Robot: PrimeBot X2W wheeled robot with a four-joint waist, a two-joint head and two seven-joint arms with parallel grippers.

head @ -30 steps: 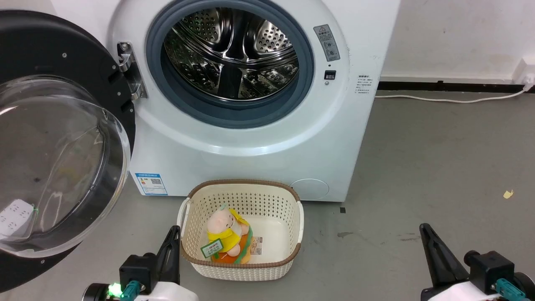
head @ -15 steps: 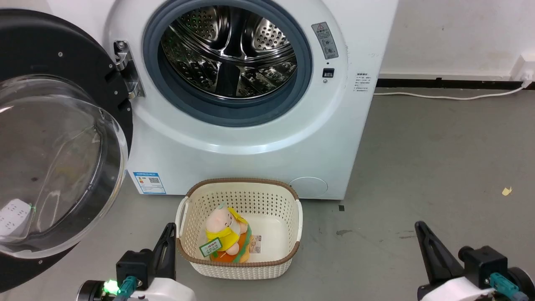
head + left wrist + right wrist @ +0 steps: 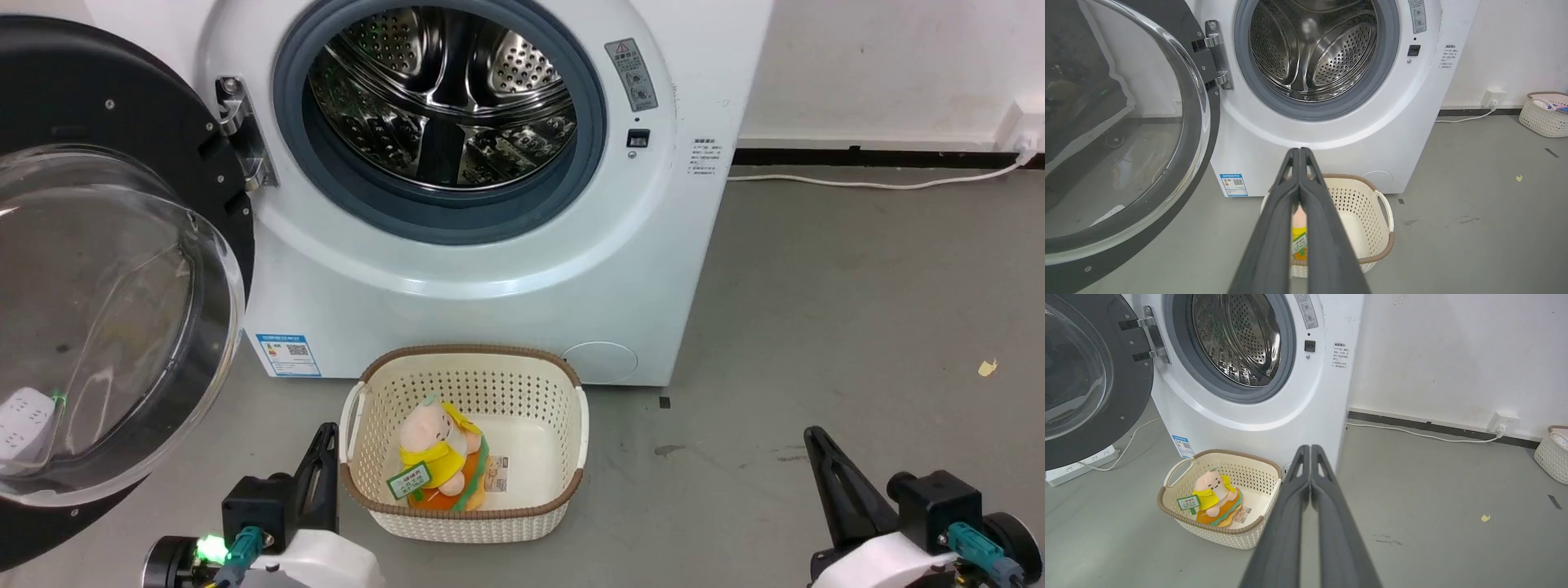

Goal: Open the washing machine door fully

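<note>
Black and glossy, the washing machine door [image 3: 106, 310] stands swung wide on its metal hinge [image 3: 241, 143] at the left of the washing machine [image 3: 490, 278]. Its clear glass bowl bulges toward us, and the steel drum [image 3: 445, 98] lies fully exposed inside the grey rubber ring [image 3: 441, 224]. We hold our left gripper [image 3: 1299, 151] low, fingers pressed together and gripping nothing, just beside the cream basket [image 3: 465, 527] that sits before the machine. A plush toy [image 3: 437, 457] lies in that basket. Our right gripper [image 3: 1309, 447] is likewise closed and empty, well apart to the right, over the grey floor [image 3: 816, 286]. Neither gripper touches the door.
</note>
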